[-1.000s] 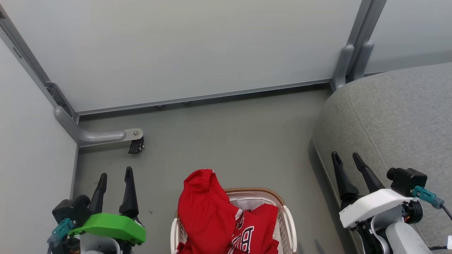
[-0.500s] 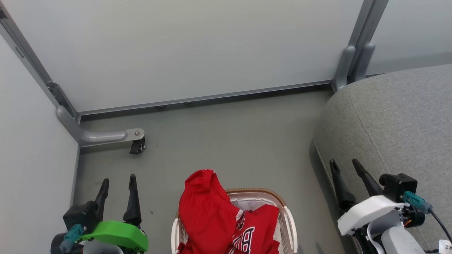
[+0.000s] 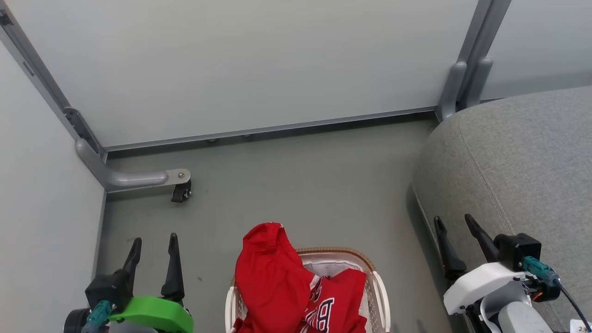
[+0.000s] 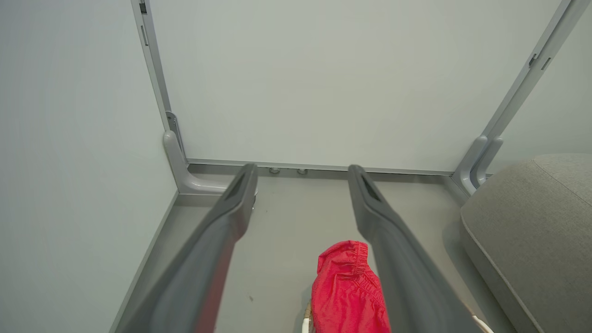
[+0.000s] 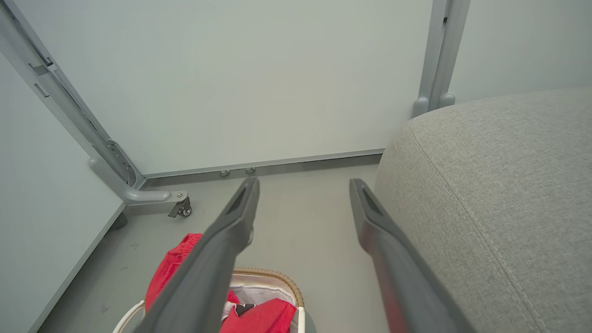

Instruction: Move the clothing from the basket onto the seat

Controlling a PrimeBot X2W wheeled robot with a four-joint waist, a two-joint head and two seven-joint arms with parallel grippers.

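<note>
Lower now than a second ago, left gripper [image 3: 155, 238] and right gripper [image 3: 452, 218] hang spread wide, empty; basket [image 3: 344, 251] with clothing [image 3: 273, 282] sits between them, seat [image 3: 508, 152] beside the right one.

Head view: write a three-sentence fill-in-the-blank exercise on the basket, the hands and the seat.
1. The plain garment and the lettered jersey in the laundry basket are both ____ in colour.
2. The left hand and the right hand both have their fingers ____.
3. The grey seat lies beside the robot's ____ arm.

Missing words: red; open; right.
</note>
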